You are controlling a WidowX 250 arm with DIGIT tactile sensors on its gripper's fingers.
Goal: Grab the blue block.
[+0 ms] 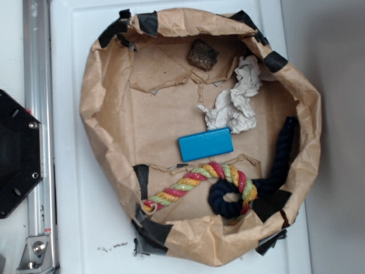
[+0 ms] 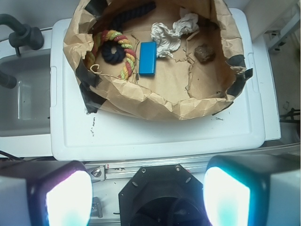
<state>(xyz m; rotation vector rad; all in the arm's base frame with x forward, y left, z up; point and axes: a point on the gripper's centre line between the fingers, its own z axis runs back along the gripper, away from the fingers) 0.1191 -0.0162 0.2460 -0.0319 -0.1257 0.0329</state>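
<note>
The blue block (image 1: pixel 206 144) lies flat on the brown paper inside the paper-lined basket (image 1: pixel 102 114), near its middle. In the wrist view the block (image 2: pixel 147 58) shows far ahead, at the top of the frame. My gripper (image 2: pixel 148 197) is open, its two fingers (image 2: pixel 66 197) wide apart, high above the black robot base and well short of the basket. The gripper does not show in the exterior view.
A multicoloured rope (image 1: pixel 197 182) and a dark navy rope (image 1: pixel 279 160) lie just below and right of the block. Crumpled white paper (image 1: pixel 234 105) sits above it, a dark brown lump (image 1: pixel 202 55) further back. The black robot base (image 1: pixel 14 154) and a metal rail (image 1: pixel 37 114) are left.
</note>
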